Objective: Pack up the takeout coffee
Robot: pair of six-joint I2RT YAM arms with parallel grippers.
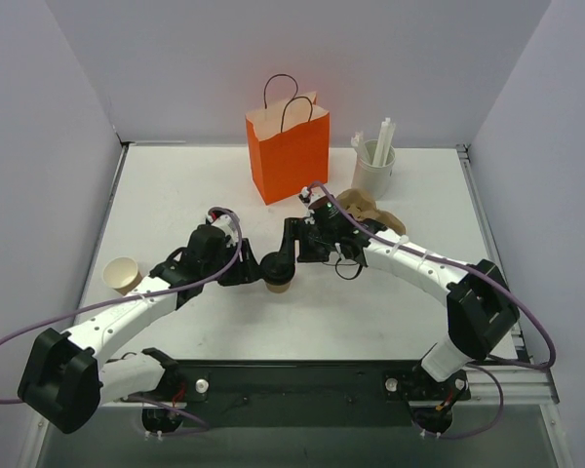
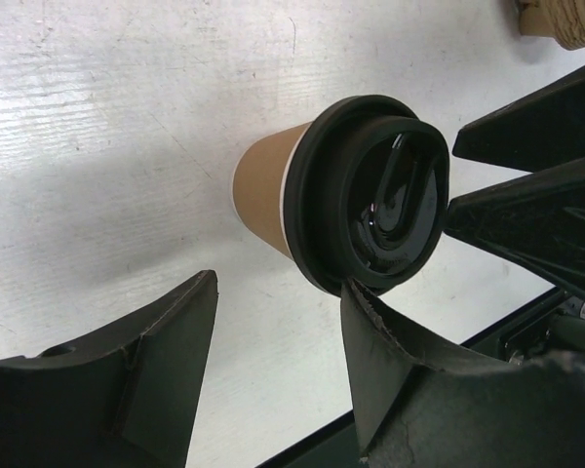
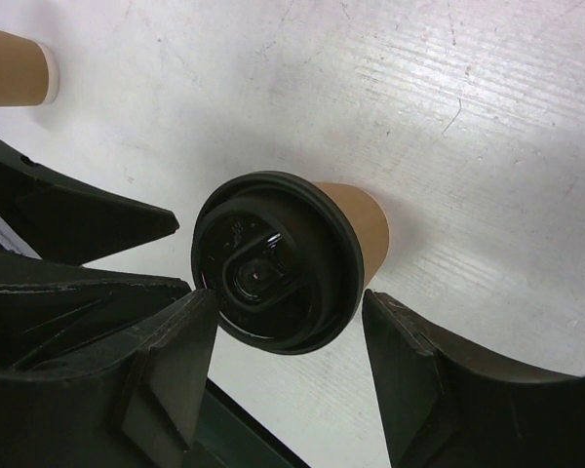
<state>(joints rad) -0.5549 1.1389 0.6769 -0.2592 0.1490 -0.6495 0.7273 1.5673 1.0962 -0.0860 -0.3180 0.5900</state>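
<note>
Left jaws and right jaws both released, coffee (image 3: pixel 273 263) between the right jaws, so we should clamp below the lid, keep it upright, and back left clear.

Lidless cup (image 3: pixel 15 66) and tan object (image 2: pixel 564 19), each cropped at a wrist-view edge.

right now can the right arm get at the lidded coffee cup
Probably yes: the coffee cup stands between the right arm's open jaws with nothing between. The left arm's jaws crowd it from the opposite side, though.
</note>
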